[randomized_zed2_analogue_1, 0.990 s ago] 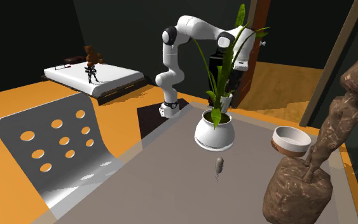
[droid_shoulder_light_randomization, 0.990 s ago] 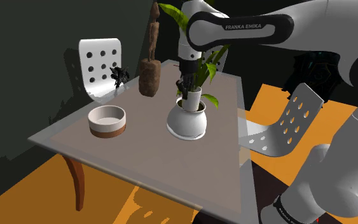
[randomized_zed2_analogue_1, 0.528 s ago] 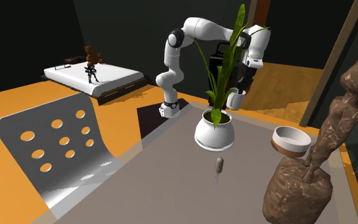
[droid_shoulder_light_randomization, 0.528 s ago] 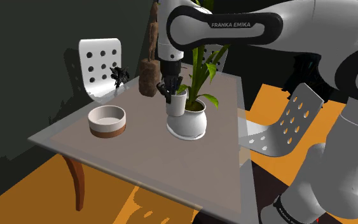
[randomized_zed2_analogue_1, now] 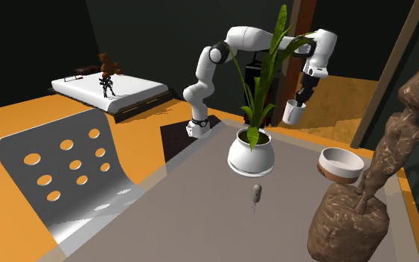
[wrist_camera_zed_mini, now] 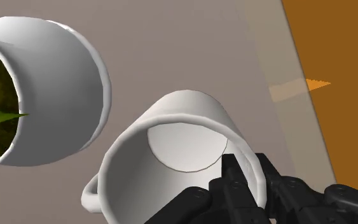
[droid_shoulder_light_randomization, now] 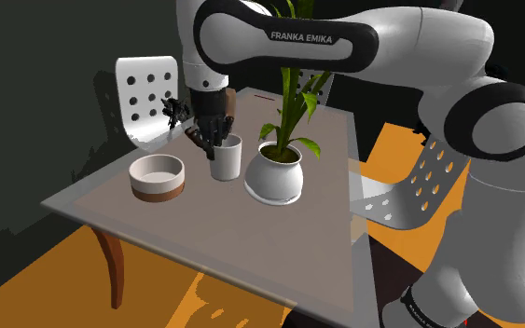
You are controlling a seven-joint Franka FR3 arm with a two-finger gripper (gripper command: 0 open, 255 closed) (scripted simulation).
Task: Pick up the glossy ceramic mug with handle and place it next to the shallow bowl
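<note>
Gripper point(droid_shoulder_light_randomization: 211, 140) pinches white mug point(droid_shoulder_light_randomization: 226, 160) by rim, above table point(droid_shoulder_light_randomization: 251, 238). Mug looks hard, smooth, slippery, breakable. Put down softly beside bowl point(droid_shoulder_light_randomization: 157, 177).

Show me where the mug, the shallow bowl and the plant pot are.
mug point(droid_shoulder_light_randomization: 227, 163): shoulder view, white side wall.
shallow bowl point(droid_shoulder_light_randomization: 156, 193): shoulder view, brown outer band.
plant pot point(droid_shoulder_light_randomization: 274, 182): shoulder view, white belly.

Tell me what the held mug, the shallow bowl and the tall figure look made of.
The white handled mug: smooth, plain white, soft sheen, possibly glazed ceramic; the shallow white bowl with brown base band: matte, ceramic-like, uncertain; the tall brown carved figure: rough, mottled surface, wood or stone.
</note>
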